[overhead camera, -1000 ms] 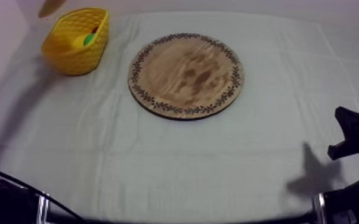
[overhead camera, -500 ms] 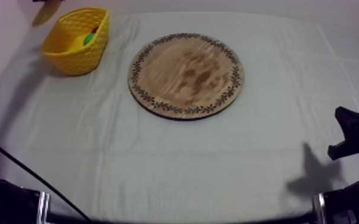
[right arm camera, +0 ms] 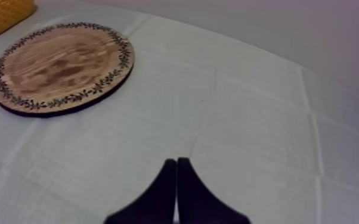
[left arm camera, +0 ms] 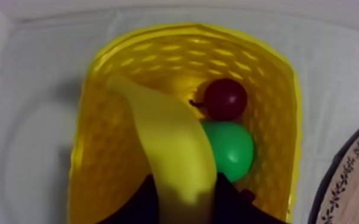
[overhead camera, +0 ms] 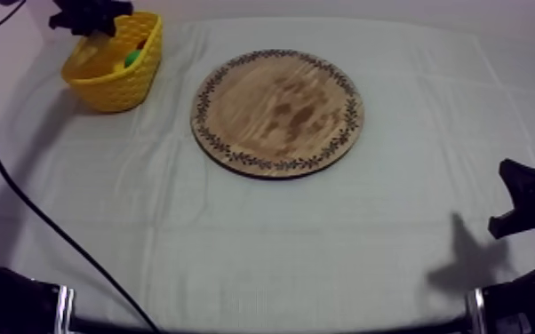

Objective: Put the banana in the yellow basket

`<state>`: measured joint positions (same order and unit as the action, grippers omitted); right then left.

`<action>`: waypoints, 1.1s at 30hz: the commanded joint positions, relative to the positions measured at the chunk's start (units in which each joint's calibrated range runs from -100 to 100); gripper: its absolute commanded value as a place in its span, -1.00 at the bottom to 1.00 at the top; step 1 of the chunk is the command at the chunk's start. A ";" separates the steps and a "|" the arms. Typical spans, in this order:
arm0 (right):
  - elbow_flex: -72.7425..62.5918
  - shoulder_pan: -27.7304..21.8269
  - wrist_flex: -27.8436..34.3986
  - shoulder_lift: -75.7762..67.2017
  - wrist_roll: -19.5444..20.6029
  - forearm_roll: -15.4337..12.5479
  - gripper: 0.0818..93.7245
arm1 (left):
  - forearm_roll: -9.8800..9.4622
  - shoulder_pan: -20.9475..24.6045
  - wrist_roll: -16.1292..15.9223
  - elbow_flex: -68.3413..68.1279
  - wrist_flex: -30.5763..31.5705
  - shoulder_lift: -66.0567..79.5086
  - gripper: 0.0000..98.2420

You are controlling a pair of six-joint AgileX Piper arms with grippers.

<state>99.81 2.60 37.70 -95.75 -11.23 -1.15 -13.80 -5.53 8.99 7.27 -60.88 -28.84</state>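
Holding the banana over the basket, my left hand is clamped on its near end, one black finger at each side. The banana's far end reaches down inside the basket, but I judge it not yet released. My grip is on it, and I cannot tell whether its tip touches the bottom. So the pick-up and the carry are done. What is left is to let go and lift the hand clear of the basket.

The board, well apart from the basket, lies bare. My right hand has its fingers together as a narrow wedge, on nothing, low over the worktop, beyond the board from the basket.

The left wrist view looks straight into the basket. A small red fruit and a green fruit lie close together inside, toward the wall on the board's side, with the banana just beside them. The top view gives what that one lacks: the whole board with nothing on it, and my left arm reaching in above the basket's far rim. There the hand is a dark shape over the basket, so the grip is hidden. The right wrist view adds the closed fingers, with the board and a corner of the basket beyond them.
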 commanded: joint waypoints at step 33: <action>-0.03 0.00 -0.04 0.00 0.02 0.00 -0.99 | -0.78 0.68 2.74 7.75 1.77 -7.82 0.47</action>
<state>99.81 2.60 37.62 -95.75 -11.20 -1.15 -14.58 -4.84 11.63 14.97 -59.13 -36.69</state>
